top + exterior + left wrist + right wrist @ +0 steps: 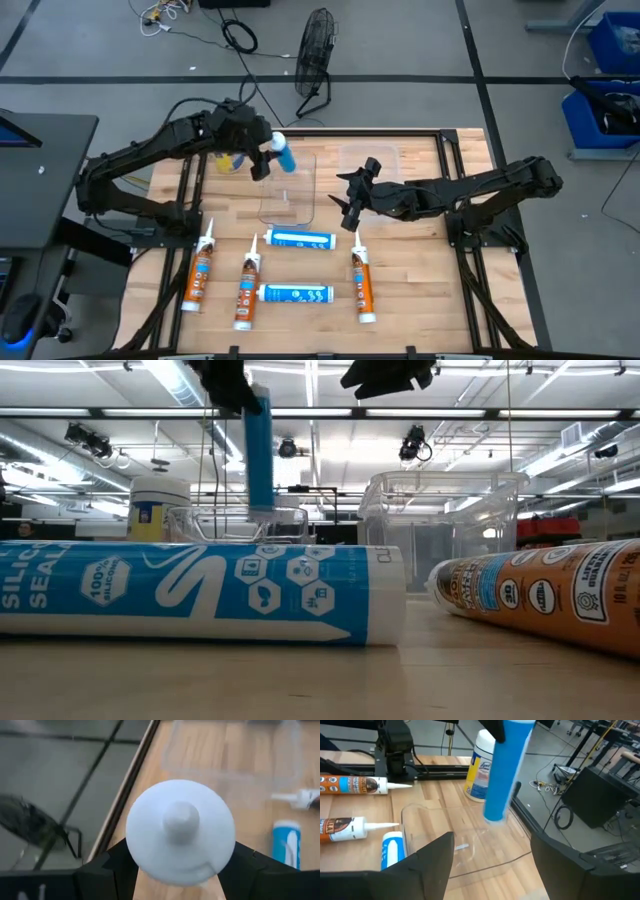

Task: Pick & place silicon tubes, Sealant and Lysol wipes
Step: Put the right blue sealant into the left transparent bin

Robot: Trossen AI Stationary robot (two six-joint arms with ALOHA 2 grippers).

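Observation:
My left gripper (272, 152) is shut on a blue-and-white silicone tube (502, 770) that hangs over a clear tray (290, 195). The Lysol wipes canister (480, 765), with a white lid and a yellow-and-blue label, stands upright on the table to the left of the tray, partly behind my left arm. Two more blue-and-white tubes (300, 239) (295, 294) and three orange sealant tubes (200, 272) (248, 288) (362, 287) lie on their sides on the near half of the table. My right gripper (350, 200) stands open above the table, to the right of the tray, with nothing between its fingers. My left gripper pinches the tube near its white nozzle end (137, 852), one finger (112, 867) on each side. The fingers come from the table's left, slanting downward, and lie across the tube. The tube hangs nearly upright. Its blue lower end (495, 817) is clear of the tray.
A taller clear bin (440, 510) stands to the right of the tray, at the far side. Black frame rails (460, 180) run along the table's left and right sides. On the floor beyond the far edge stand a fan (315, 50) and some cables.

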